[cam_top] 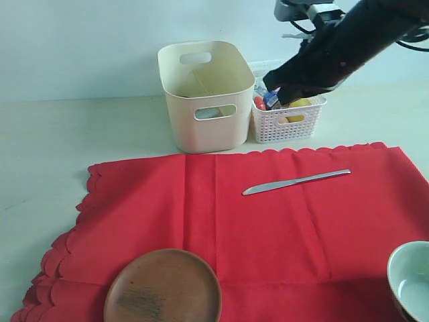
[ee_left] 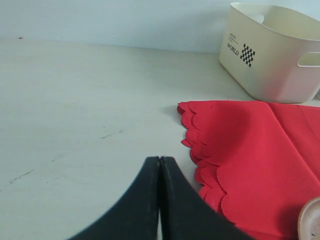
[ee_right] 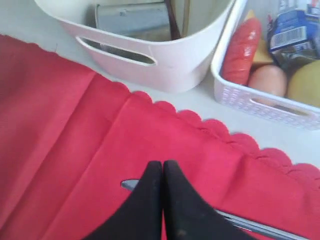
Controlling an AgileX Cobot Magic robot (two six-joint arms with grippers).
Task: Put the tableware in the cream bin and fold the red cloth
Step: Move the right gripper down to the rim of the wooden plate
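We see the right gripper (ee_right: 162, 167) with its fingers pressed together, empty, hanging over the far hem of the red cloth (cam_top: 268, 228) by the white basket (cam_top: 288, 121), toward the desk's far edge. The silver knife (cam_top: 296, 182) lies flat on the cloth beneath it, a little nearer the front edge. The left gripper (ee_left: 159, 162), fingers also together on nothing, hovers over bare desk beside the cloth's left scalloped border. The cream bin (cam_top: 204, 100) stands beside the basket, toward the left edge.

Pale wall (cam_top: 80, 47), off-white tabletop (cam_top: 67, 134)
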